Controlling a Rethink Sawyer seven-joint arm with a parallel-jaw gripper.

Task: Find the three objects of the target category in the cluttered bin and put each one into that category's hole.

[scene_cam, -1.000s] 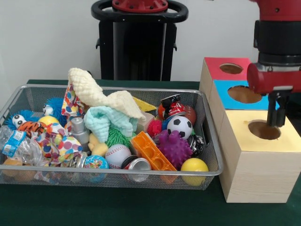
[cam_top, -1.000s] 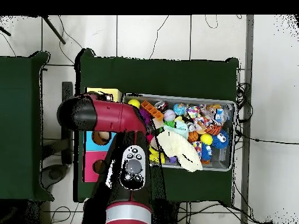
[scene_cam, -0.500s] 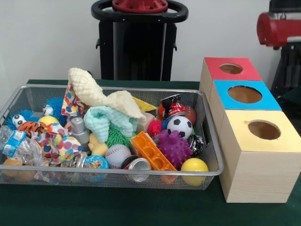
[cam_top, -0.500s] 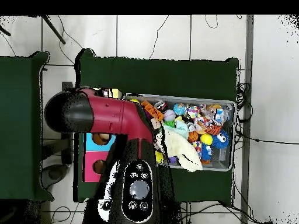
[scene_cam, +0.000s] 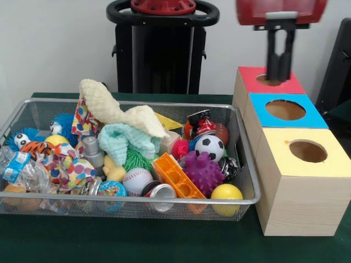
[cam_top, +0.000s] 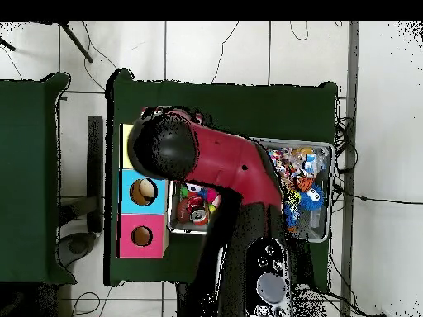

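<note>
The wire bin [scene_cam: 131,201] is heaped with toys: a small soccer ball [scene_cam: 209,147], a baseball [scene_cam: 136,181], a yellow ball [scene_cam: 226,193], a purple spiky ball [scene_cam: 203,172] and an orange brick [scene_cam: 176,176]. To its right stand three boxes with round holes, topped red [scene_cam: 249,76], blue [scene_cam: 312,118] and yellow [scene_cam: 340,161]. My gripper [scene_cam: 278,76] hangs just over the red box's hole, closed, nothing between its fingers. In the overhead view my arm [cam_top: 215,165] hides the gripper and much of the bin.
A cream knitted cloth [scene_cam: 118,109] and a mint cloth [scene_cam: 129,139] drape over the bin's middle. A metal can [scene_cam: 162,192] and a plastic bottle [scene_cam: 19,167] lie near the front wall. The green table [scene_cam: 164,241] runs along the front.
The gripper has left the yellow box's hole, risen, and swung to the left; it now hangs over the red box. The bin's contents have not shifted.
</note>
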